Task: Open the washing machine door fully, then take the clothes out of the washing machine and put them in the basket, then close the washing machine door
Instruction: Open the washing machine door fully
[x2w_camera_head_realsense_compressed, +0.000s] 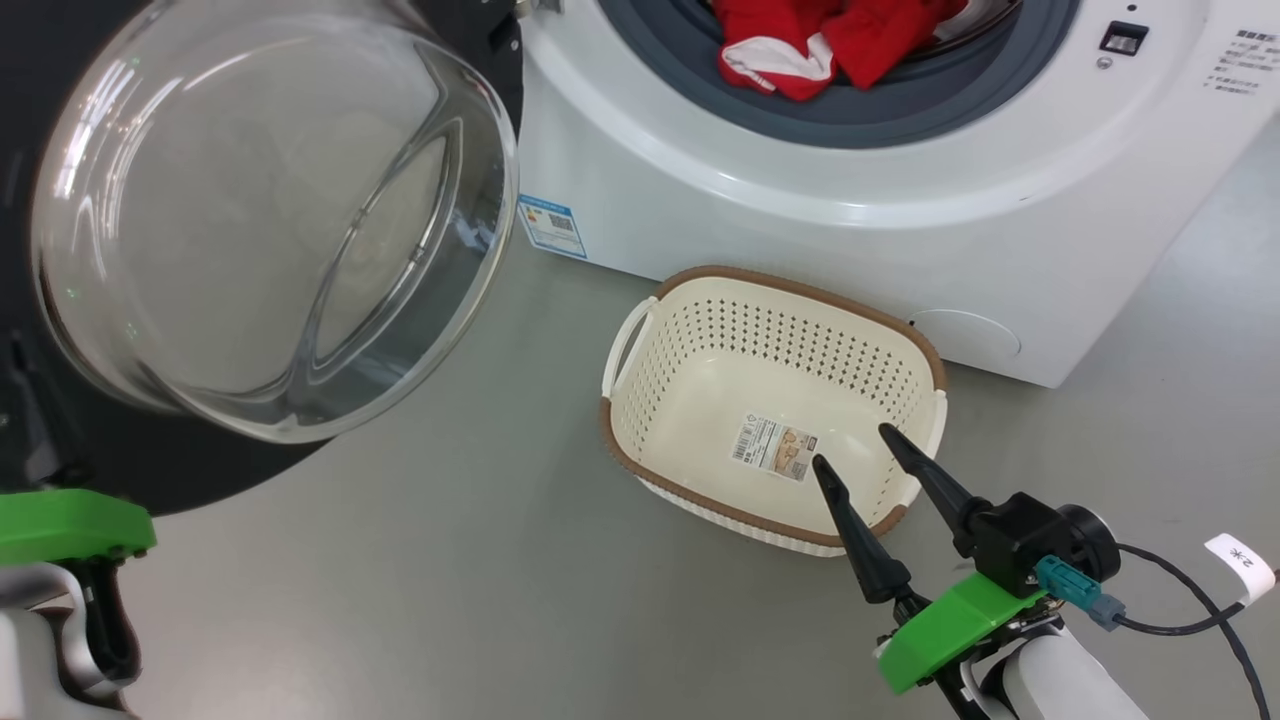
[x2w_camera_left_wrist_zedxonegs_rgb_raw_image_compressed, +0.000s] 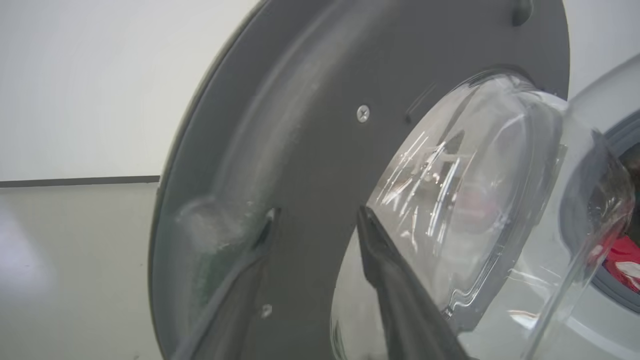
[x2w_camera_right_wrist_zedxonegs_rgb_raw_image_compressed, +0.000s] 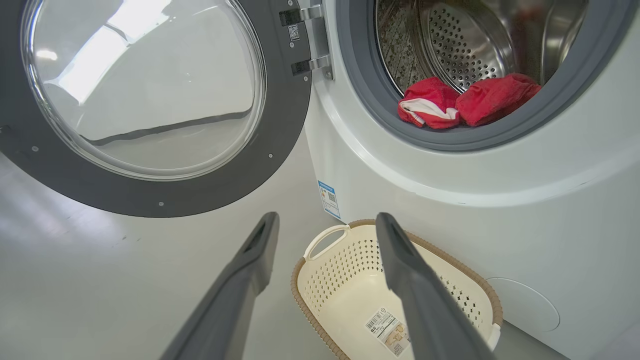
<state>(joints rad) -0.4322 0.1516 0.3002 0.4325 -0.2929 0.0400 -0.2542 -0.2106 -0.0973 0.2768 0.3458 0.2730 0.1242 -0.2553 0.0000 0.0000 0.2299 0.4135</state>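
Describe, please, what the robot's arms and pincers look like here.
The right pincer has two long, tapering black fingers on a black housing, a bright green bracket, a teal connector with a black cable carrying a white tag, and a pale forearm. The left pincer has matching dark fingers and a similar green mount.

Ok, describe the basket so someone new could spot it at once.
Start at the white washing machine; on the grey floor in front of it sits the basket. Unlike the machine, it is cream, perforated plastic with a brown rim and a paper label inside.
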